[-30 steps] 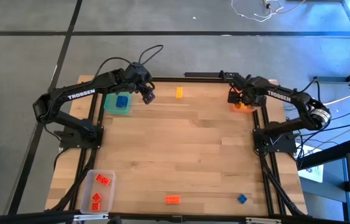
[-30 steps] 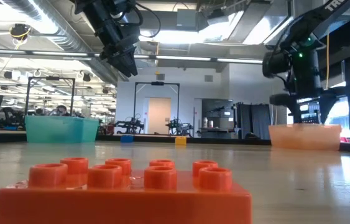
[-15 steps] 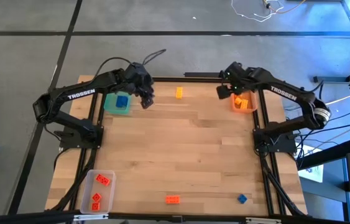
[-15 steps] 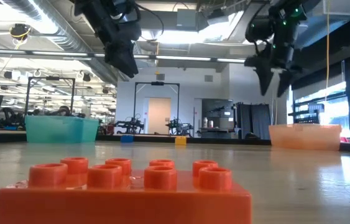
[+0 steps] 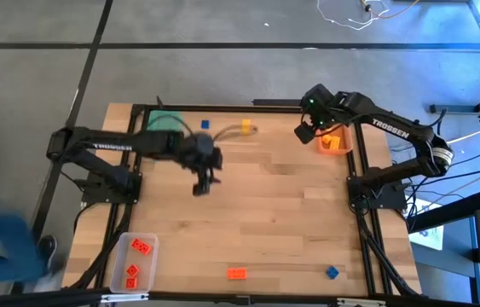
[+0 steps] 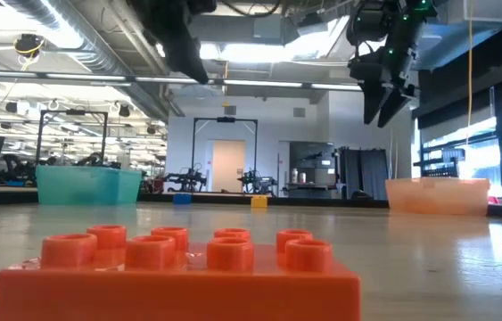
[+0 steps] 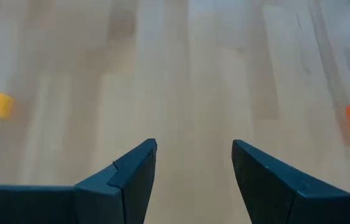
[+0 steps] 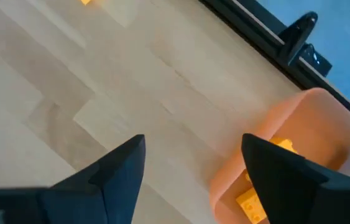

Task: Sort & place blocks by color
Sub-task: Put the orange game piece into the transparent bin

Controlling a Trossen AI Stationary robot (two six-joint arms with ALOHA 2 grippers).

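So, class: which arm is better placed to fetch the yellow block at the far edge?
Right, probably: the right gripper hangs open between the yellow block and the orange tray, whereas the left gripper is mid-table.

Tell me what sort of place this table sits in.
Probably a robotics lab or workshop in an open, industrial-style hall. The low view shows exposed ceiling ducts, rows of benches with equipment far behind, and the wooden table is framed by black rails with the two arms mounted on it.

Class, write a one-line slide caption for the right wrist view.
Open right gripper hovers beside the orange tray holding yellow blocks.
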